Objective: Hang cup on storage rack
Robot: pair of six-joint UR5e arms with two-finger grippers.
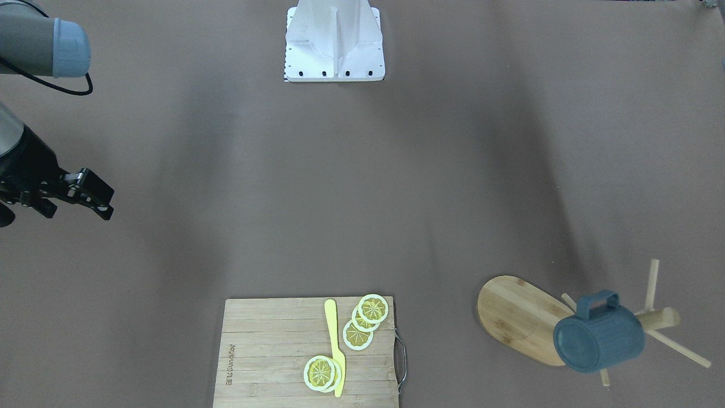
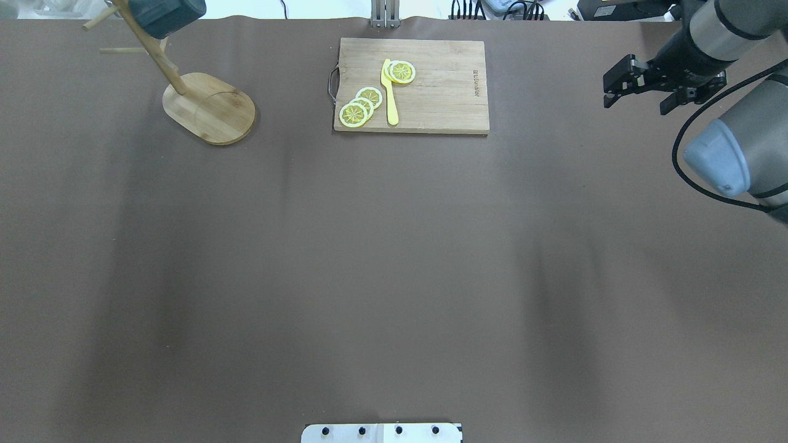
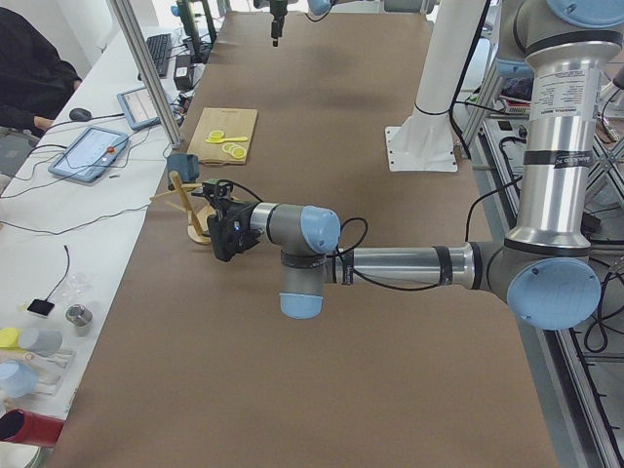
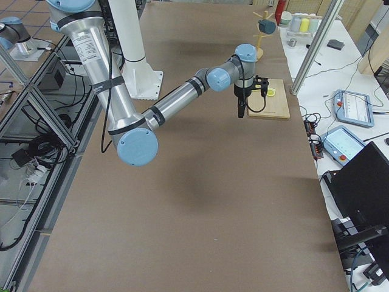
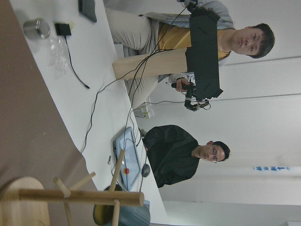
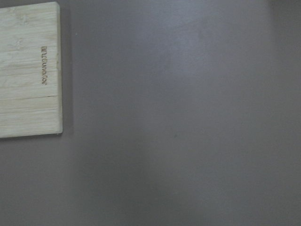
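The left gripper (image 3: 226,234) hovers near the storage rack (image 1: 510,317), holding nothing I can make out. I cannot tell whether it is spread or pressed together. The cup (image 1: 599,340) hangs tilted, its open mouth over a peg, at the tabletop's (image 2: 394,277) 11 o'clock corner in the overhead view, so the hanging looks done. The right gripper (image 4: 241,109), spread wide, points down over bare tabletop at 2 o'clock, beyond the cutting board (image 2: 431,92), probably to stay out of the way.

Brown table (image 2: 394,277) beside a white workbench (image 3: 97,229), white wall (image 5: 268,122) behind.
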